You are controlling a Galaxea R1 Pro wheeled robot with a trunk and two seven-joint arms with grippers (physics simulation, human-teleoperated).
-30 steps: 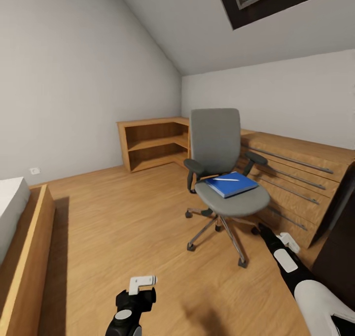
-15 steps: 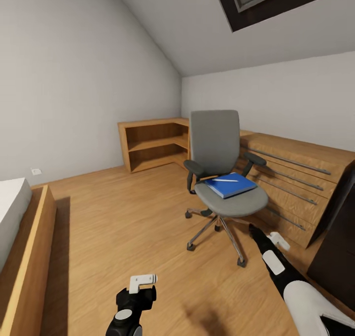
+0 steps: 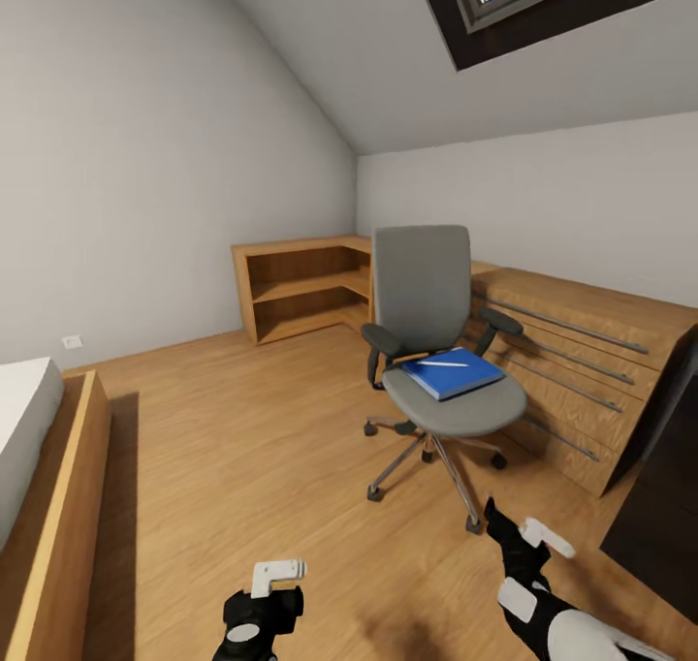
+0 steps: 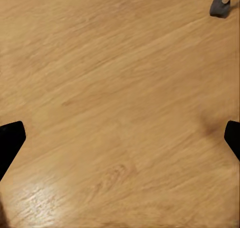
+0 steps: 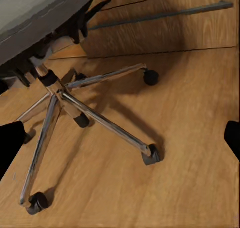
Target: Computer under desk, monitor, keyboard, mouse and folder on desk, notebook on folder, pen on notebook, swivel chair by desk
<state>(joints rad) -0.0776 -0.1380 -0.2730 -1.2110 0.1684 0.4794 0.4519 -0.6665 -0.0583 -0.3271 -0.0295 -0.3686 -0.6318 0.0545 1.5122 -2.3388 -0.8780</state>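
On the wooden floor (image 3: 242, 428) stands one swivel chair (image 3: 436, 351), with one blue folder (image 3: 452, 372) flat on its seat and one white pen (image 3: 444, 362) lying across it. Two grippers hang low: left gripper (image 4: 120, 138) and right gripper (image 5: 120, 138), both jaws spread wide, holding nothing. One dresser (image 3: 582, 351) stands behind the chair.

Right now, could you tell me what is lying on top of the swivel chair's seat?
A blue folder lies flat on the swivel chair seat, with a thin white pen resting on it. Whatever lies beneath the folder is covered.
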